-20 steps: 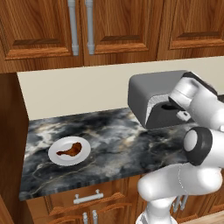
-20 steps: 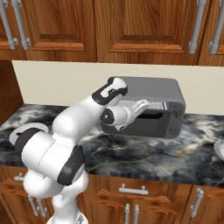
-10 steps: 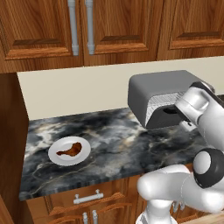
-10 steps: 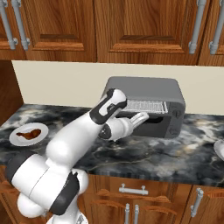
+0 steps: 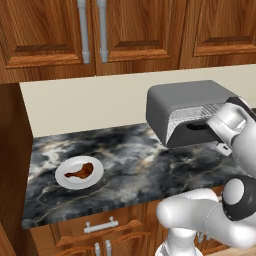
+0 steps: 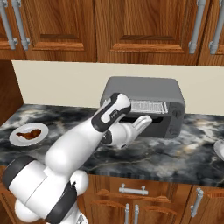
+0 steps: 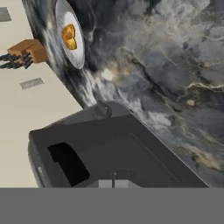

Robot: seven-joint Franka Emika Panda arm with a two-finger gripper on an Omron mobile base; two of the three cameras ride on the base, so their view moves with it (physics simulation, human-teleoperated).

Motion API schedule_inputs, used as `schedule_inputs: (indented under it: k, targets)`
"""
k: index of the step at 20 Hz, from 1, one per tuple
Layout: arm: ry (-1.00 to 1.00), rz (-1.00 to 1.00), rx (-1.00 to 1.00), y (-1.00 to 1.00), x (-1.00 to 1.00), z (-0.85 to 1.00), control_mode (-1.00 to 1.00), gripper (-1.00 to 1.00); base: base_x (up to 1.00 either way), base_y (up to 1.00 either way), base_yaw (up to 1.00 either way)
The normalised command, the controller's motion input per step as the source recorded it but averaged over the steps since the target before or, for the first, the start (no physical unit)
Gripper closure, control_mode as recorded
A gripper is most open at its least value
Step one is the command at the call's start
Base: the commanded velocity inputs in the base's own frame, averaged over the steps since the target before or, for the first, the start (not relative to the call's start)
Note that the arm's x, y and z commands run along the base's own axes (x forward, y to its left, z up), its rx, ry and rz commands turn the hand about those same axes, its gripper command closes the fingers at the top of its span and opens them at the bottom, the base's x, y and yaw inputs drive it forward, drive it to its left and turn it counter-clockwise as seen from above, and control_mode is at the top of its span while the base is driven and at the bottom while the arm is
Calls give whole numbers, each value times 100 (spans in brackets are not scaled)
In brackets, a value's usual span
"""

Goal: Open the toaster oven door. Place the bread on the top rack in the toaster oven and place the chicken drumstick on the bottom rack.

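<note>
The dark grey toaster oven stands at the back of the marble counter. A strip of silver wire rack shows high in its front; which rack it is I cannot tell. My gripper is shut, its fingers in front of the toaster oven door below that strip. Whether they pinch any part of the door is hidden. The chicken drumstick lies on a white plate far to the left. In the hand view the bread sits on another white plate, beyond the oven's body.
The marble counter runs from a wooden side wall on the left to past the oven. Wooden wall cabinets hang above, drawers below the front edge. A knife block stands near the bread's plate, whose rim shows at the right.
The fingers have shut. The hand has moved right and slightly down along the oven's front, and the arm has folded back and lower, away from the counter, uncovering the drumstick's plate.
</note>
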Motion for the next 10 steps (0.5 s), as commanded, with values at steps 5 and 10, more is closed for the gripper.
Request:
schedule_inputs:
  k: [5,10]
  targets:
    - [12,0,-19,-30,-44,5,-100,100,0,0,0]
    - [6,6,-25,-25,-35,13,-100,100,0,0,0]
